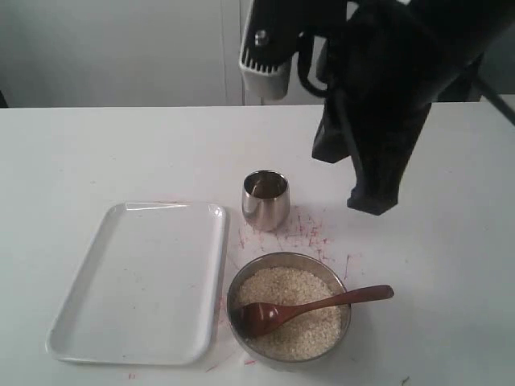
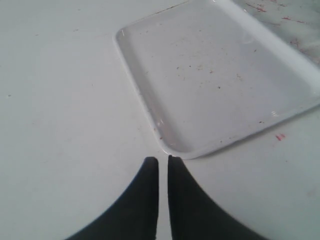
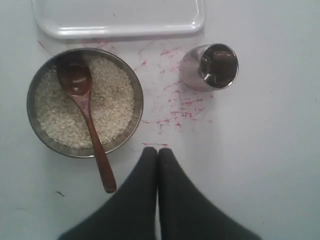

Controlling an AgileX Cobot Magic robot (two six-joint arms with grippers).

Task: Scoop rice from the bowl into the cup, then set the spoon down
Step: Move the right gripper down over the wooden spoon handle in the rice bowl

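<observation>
The steel bowl [image 1: 238,283] [image 3: 32,86] sits near the table's front edge, filled with off-white rice [image 1: 312,328] [image 3: 114,100]. The wooden spoon [image 1: 326,301] [image 3: 93,131] lies in it, scoop on the rice and handle sticking out over the rim to the right. The empty steel cup [image 1: 265,201] [image 3: 211,68] stands upright just behind the bowl. My right gripper [image 1: 372,203] [image 3: 158,150] hangs above the table, right of the cup and behind the spoon handle, shut on nothing. My left gripper [image 2: 163,159] is nearly shut and empty over bare table near a tray corner.
A white rectangular tray [image 1: 137,281] [image 2: 215,75] [image 3: 120,27] lies empty left of the bowl and cup. Red scribble marks [image 1: 310,229] stain the table between cup and bowl. The table [image 1: 451,273] is white.
</observation>
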